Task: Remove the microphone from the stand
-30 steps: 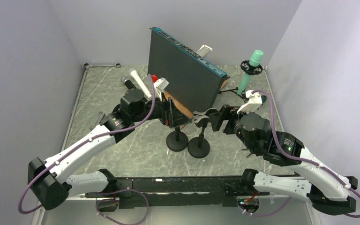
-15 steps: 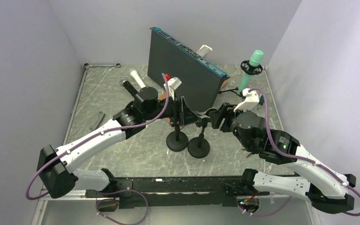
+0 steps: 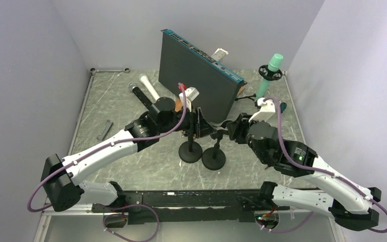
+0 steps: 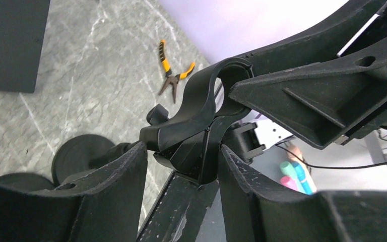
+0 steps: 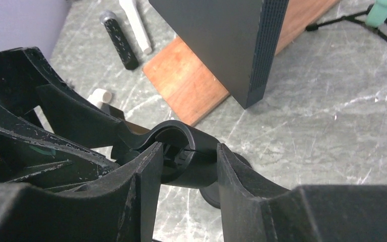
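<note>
A teal microphone (image 3: 272, 65) stands upright in a tripod stand (image 3: 269, 75) at the back right, clear of both arms; the right wrist view shows the teal microphone (image 5: 385, 12) at its top right corner. Two black round-based stands (image 3: 190, 151) (image 3: 213, 159) stand mid-table, and no microphone shows in their clips. My left gripper (image 3: 200, 126) (image 4: 182, 148) is shut on the right stand's clip (image 4: 201, 136). My right gripper (image 3: 232, 128) (image 5: 189, 151) is shut on the same stand's clip (image 5: 191, 146). The two grippers face each other, almost touching.
A white microphone (image 3: 148, 85) and a black one (image 3: 140, 93) lie at the back left. A dark box (image 3: 196, 70) leans on a wooden board (image 5: 186, 80) behind the stands. Orange pliers (image 4: 174, 75) and a grey tool (image 3: 105, 130) lie on the marble table (image 3: 131, 166).
Both arms have moved slightly at the two centre stands, the left one swinging right. Each gripper's jaws have narrowed from wide open onto a clip.
</note>
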Robot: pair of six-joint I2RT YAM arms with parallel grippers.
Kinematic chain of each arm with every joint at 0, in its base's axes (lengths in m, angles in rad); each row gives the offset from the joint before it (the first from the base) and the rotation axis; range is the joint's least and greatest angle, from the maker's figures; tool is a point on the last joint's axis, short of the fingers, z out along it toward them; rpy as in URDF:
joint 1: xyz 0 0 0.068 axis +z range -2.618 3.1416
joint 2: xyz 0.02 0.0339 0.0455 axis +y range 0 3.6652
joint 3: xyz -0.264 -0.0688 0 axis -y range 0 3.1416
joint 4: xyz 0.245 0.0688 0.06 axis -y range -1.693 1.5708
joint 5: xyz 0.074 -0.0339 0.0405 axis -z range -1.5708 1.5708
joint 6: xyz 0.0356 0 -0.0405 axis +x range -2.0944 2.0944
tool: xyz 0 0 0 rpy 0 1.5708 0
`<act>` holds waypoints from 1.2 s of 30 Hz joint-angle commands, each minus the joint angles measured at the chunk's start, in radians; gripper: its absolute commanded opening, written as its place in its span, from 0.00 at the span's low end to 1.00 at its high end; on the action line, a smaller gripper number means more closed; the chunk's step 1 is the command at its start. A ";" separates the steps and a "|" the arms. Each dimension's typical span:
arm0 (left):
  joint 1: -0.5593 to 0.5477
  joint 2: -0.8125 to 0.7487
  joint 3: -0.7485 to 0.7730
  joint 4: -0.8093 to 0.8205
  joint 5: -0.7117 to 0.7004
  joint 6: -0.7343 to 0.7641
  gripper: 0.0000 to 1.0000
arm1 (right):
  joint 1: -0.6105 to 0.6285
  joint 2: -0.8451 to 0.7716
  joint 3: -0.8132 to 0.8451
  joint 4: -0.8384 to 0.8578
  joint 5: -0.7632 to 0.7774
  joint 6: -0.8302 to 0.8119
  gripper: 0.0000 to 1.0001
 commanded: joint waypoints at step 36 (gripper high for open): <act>-0.071 -0.238 0.157 -0.351 -0.125 0.231 0.99 | -0.044 0.055 0.168 -0.113 0.262 -0.197 1.00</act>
